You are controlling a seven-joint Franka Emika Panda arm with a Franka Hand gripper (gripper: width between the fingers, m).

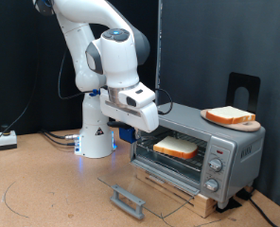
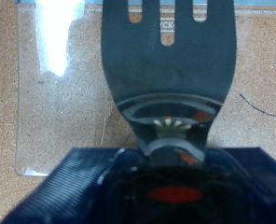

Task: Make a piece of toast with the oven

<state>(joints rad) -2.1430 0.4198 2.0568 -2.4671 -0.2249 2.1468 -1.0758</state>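
2 bread slices [image 1: 176, 146] [image 1: 229, 115], 1 oven [image 1: 199, 151], 1 gripper [image 1: 129, 132], 2 knobs [image 1: 215, 165].

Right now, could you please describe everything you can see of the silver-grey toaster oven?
The boxy silver-grey countertop toaster oven sits at the exterior view's right on a wooden board. Its glass drop-down door lies fully open and flat, its grey bar handle at the outer edge. One pale white bread slice with tan crust rests on the rack inside. Two round knobs run down its front panel. A second similar slice lies on a round wooden board on its roof.
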